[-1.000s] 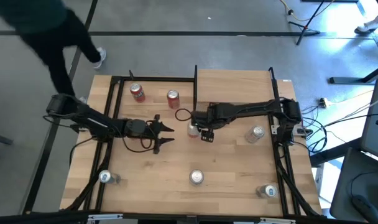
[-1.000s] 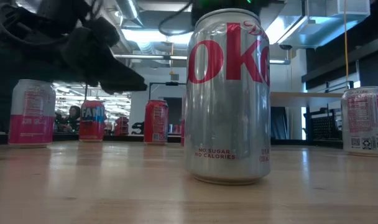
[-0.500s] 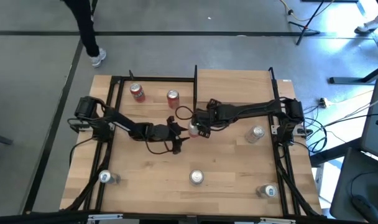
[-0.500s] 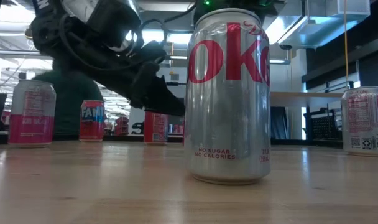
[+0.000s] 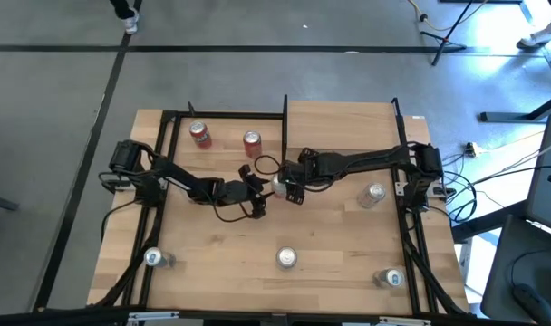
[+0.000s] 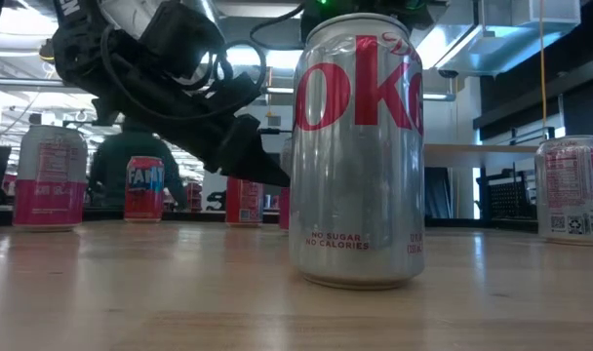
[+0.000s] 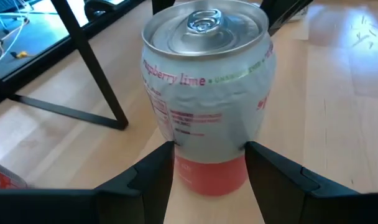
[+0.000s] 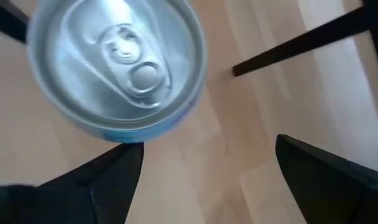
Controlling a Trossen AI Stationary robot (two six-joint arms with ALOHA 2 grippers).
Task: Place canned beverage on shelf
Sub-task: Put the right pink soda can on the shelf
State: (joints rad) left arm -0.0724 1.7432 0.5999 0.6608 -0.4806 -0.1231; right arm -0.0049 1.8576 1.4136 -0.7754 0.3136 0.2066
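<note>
The left gripper [image 7: 209, 163] has slid in from nine o'clock; its fingers now straddle the can [image 7: 207, 93] mid-bench, seemingly not yet squeezing. The right gripper [image 5: 292, 189] hovers above, fingers wide. The shelf [image 5: 341, 122], at one o'clock, awaits.

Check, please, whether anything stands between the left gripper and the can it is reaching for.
Nothing visible does: the can sits between the left gripper's fingers. The right gripper hovers open just above it.
</note>
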